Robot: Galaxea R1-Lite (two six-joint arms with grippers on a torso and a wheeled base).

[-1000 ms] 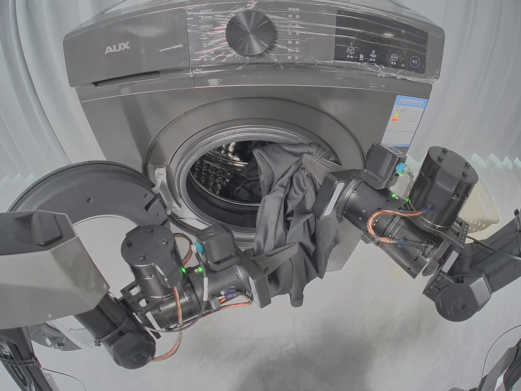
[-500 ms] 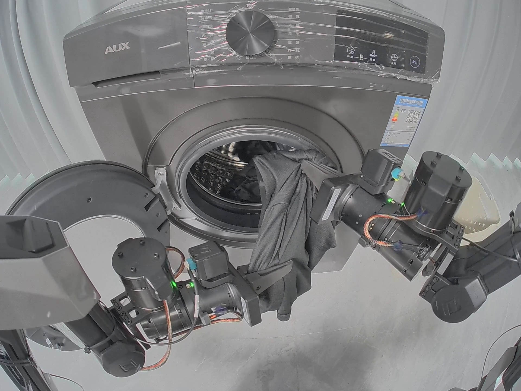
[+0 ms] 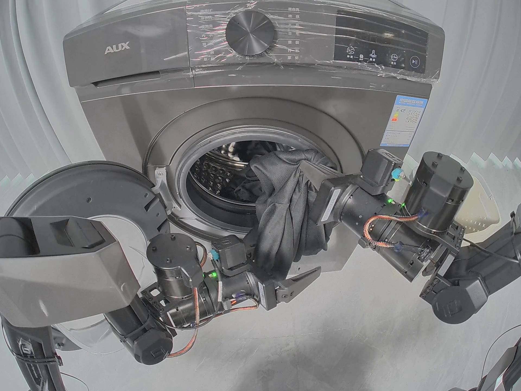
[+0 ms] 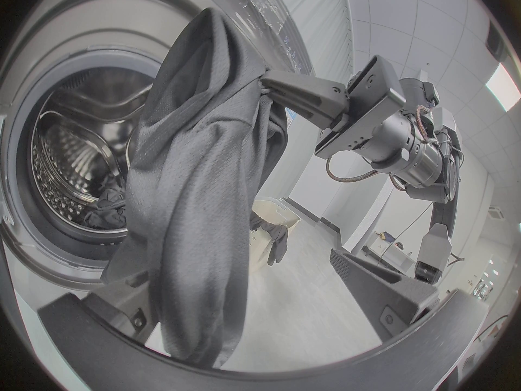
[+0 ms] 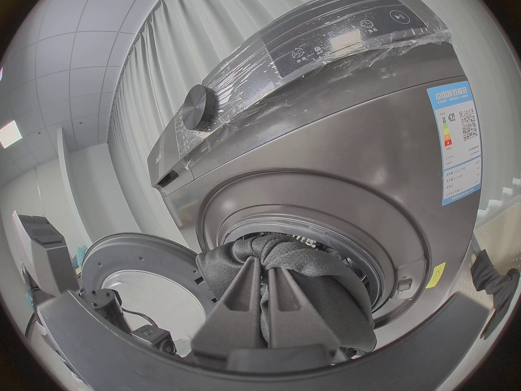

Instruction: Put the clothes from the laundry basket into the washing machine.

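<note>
A dark grey garment (image 3: 285, 207) hangs at the mouth of the washing machine drum (image 3: 217, 175), its top over the rim and its tail down the front. My right gripper (image 3: 305, 168) is shut on the garment's upper fold, seen close in the right wrist view (image 5: 265, 264). My left gripper (image 3: 296, 287) stands open just below the hanging tail. In the left wrist view the garment (image 4: 201, 180) drapes down between the spread fingers of my left gripper (image 4: 233, 278), brushing one of them. More dark clothes (image 4: 106, 210) lie inside the drum.
The round machine door (image 3: 92, 191) stands swung open on the left, beside my left arm. A cream laundry basket (image 3: 480, 207) sits on the floor to the machine's right, a dark cloth (image 5: 491, 286) over its rim. Bare grey floor lies in front.
My left gripper has let go of the garment's lower end and opened, after dipping, and has shifted right. The tail now hangs shorter and bunched. The right gripper sank slightly and keeps its hold.
</note>
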